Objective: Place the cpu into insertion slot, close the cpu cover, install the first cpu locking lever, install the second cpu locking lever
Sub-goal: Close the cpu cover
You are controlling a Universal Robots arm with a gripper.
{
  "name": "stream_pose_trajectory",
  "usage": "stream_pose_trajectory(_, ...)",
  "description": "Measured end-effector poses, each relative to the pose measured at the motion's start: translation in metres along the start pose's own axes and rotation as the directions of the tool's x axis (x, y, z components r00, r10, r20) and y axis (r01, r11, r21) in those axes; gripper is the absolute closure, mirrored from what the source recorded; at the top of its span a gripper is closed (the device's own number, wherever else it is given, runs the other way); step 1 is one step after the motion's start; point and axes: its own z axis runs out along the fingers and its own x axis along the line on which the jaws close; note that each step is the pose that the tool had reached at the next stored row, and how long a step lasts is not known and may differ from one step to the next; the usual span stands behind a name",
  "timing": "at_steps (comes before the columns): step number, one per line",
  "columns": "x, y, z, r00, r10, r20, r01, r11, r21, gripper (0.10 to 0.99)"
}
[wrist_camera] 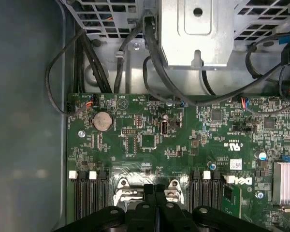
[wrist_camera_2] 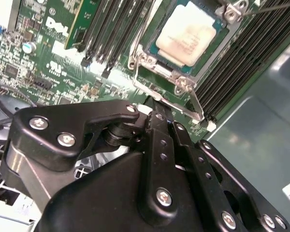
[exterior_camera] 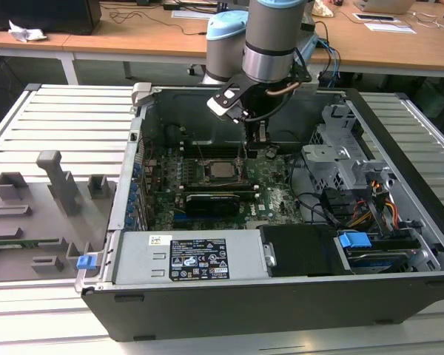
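The cpu [wrist_camera_2: 186, 33], a small square chip with a silvery top, lies flat in the insertion slot [wrist_camera_2: 157, 72] on the green motherboard; in the exterior view the cpu [exterior_camera: 220, 169] sits mid-board. The cpu cover [wrist_camera_2: 141, 59], a thin silver frame, stands open beside the chip. The raised cover is at the socket edge nearest my gripper, and a wire lever [wrist_camera_2: 275, 6] shows at the far corner. My gripper [wrist_camera_2: 157, 110] is shut, fingertips together just beside the raised cover. It hangs low inside the case [exterior_camera: 255, 148], on the exterior view's right of the socket.
Long black memory slots [wrist_camera_2: 111, 34] flank the socket on both sides. A black graphics card [exterior_camera: 214, 201] lies in front of it. A metal drive cage [exterior_camera: 340, 159], cables [exterior_camera: 355, 211] and the power supply [exterior_camera: 196, 259] crowd the case. A grey fixture [exterior_camera: 37, 214] stands outside at the exterior view's left.
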Motion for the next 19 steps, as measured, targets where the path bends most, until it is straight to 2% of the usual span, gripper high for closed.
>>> stream_pose_trajectory(5,0.0,-0.0131,0.0032,1.0,0.0,0.0,0.0,1.0,-0.004,0.98)
stream_pose_trajectory(11,0.0,-0.023,0.0059,1.0,0.0,0.0002,0.0,1.0,-0.004,0.98)
stream_pose_trajectory(14,0.0025,-0.0343,0.0061,1.0,0.0,0.0,0.0,1.0,-0.004,0.98)
stream_pose_trajectory(15,0.003,-0.0402,0.0064,1.0,0.0,-0.0001,0.0,1.0,-0.004,0.98)
stream_pose_trajectory(19,0.003,-0.0431,0.0068,0.9999,-0.017,-0.0002,0.017,0.9998,-0.005,0.98)
